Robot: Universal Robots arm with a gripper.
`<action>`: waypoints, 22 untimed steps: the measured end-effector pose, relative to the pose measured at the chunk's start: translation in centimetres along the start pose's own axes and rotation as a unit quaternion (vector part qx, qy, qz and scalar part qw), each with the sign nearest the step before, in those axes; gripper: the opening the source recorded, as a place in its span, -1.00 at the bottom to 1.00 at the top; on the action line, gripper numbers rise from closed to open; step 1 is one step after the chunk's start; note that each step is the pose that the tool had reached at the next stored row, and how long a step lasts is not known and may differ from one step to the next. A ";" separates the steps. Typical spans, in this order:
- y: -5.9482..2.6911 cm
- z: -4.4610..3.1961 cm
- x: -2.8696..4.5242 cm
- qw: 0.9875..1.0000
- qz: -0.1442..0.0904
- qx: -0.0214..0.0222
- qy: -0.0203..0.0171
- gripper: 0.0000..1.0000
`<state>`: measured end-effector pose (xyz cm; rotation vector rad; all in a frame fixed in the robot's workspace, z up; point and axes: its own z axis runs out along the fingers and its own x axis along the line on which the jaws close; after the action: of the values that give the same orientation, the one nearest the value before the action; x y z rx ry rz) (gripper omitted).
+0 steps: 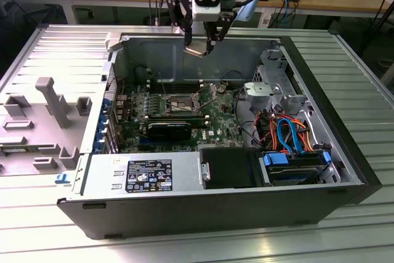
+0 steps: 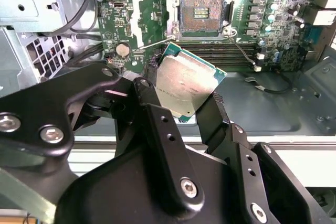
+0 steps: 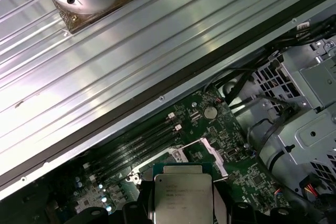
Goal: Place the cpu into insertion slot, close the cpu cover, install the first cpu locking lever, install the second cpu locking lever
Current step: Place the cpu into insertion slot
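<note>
**Above the open case: cpu gripped, slot bare**

High over the case's far wall, the cpu (image 1: 197,50) sits clamped in the gripper (image 1: 200,46). The two black fingers (image 2: 212,111) are closed onto opposite edges of the chip. It hangs tilted, and its dull metal top faces the camera in both wrist views. It touches nothing but the fingers and is well clear of the board (image 1: 212,115).

Below it, in the second wrist view, the slot (image 2: 202,14) lies uncovered with its gold contact field showing. The cover (image 2: 137,17) stands swung up along one side of the slot. A thin wire lever (image 2: 152,44) juts out near the slot's corner. A coin cell (image 2: 122,50) sits on the green board just beside the cover.

In the exterior view, a drive cage (image 1: 271,81) and orange and blue cables (image 1: 286,133) fill the exterior view's right of the case (image 1: 203,214). A labelled box (image 1: 148,173) lies along the case's near edge. The case rests on a ribbed metal table (image 1: 363,90), with a grey fixture (image 1: 52,100) on the exterior view's left.
</note>
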<state>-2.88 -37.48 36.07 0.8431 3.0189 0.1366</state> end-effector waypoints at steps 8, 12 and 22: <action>0.00 0.01 0.00 1.000 0.014 0.000 -0.001 0.08; 0.00 0.01 0.00 1.000 0.014 0.000 -0.001 0.08; 0.00 0.07 0.00 0.999 0.039 0.000 -0.004 0.08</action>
<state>-2.88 -37.47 36.01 0.9602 2.9799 0.1344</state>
